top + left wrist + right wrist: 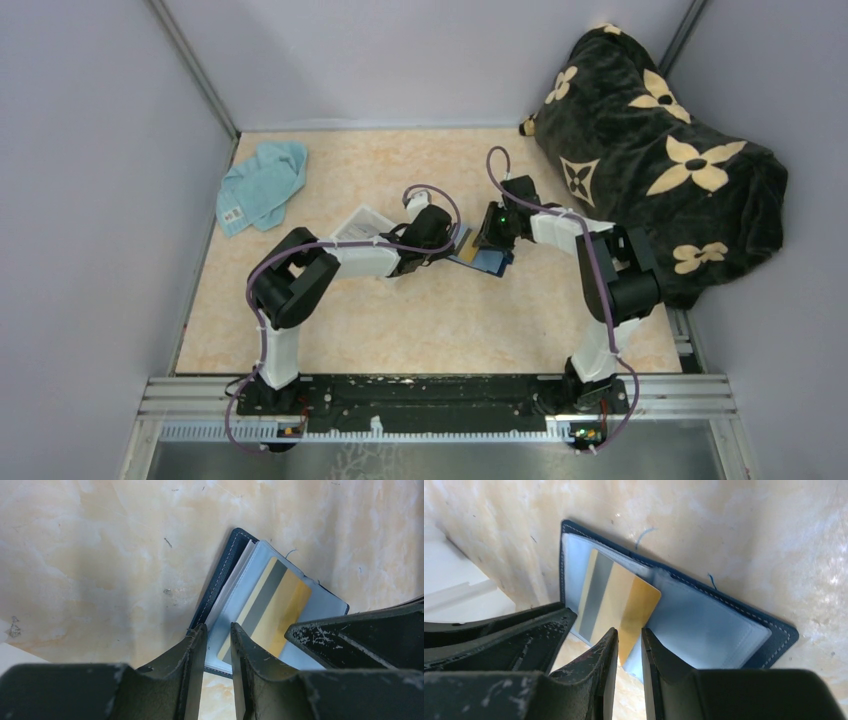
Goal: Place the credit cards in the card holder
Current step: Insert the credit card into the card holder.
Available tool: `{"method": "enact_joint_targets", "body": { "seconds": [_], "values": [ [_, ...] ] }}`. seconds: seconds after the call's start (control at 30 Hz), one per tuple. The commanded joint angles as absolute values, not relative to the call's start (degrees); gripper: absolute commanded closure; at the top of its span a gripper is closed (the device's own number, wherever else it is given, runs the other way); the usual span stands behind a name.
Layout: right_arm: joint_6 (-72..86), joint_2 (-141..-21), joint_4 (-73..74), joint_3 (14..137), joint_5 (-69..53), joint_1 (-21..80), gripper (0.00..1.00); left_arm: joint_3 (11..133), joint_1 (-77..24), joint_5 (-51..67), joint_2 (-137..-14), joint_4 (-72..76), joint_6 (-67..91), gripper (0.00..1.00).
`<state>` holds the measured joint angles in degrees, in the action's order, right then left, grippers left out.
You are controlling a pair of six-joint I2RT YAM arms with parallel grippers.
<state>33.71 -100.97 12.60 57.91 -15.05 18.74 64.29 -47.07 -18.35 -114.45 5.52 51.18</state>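
Note:
The card holder (487,262) lies open at mid-table, a navy wallet with clear sleeves. It shows in the left wrist view (220,575) and the right wrist view (774,630). One orange-yellow credit card (280,605) with a grey stripe lies on its sleeves (616,600), its near corner within the wallet's edge. My left gripper (218,630) sits at the wallet's corner, jaws a narrow gap apart with nothing between them. My right gripper (629,632) is over the card's near corner, jaws also narrowly apart. Both grippers meet over the wallet in the top view, left (447,243) and right (492,240). Other cards are hidden.
A clear plastic tray (360,225) lies just left of the left gripper. A teal cloth (262,183) lies at the back left. A black blanket with a flower pattern (660,160) fills the back right. Grey walls close in the table.

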Motion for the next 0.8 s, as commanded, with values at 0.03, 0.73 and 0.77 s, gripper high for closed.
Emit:
{"method": "enact_joint_targets", "body": {
  "seconds": [0.03,0.73,0.77],
  "values": [
    [34.25,-102.37,10.10,61.72,-14.96,19.51,0.76,56.43,-45.01,-19.23,-126.10,-15.82,47.32,0.65],
    [32.80,-99.75,13.06,62.55,-12.37,19.96,0.76,56.35,-45.05,-18.85,-126.42,-15.38,47.41,0.65],
    [32.72,-99.54,13.06,62.31,-12.19,19.95,0.75,56.26,-45.03,-18.88,-126.34,-15.38,47.47,0.65]
  ]
}}
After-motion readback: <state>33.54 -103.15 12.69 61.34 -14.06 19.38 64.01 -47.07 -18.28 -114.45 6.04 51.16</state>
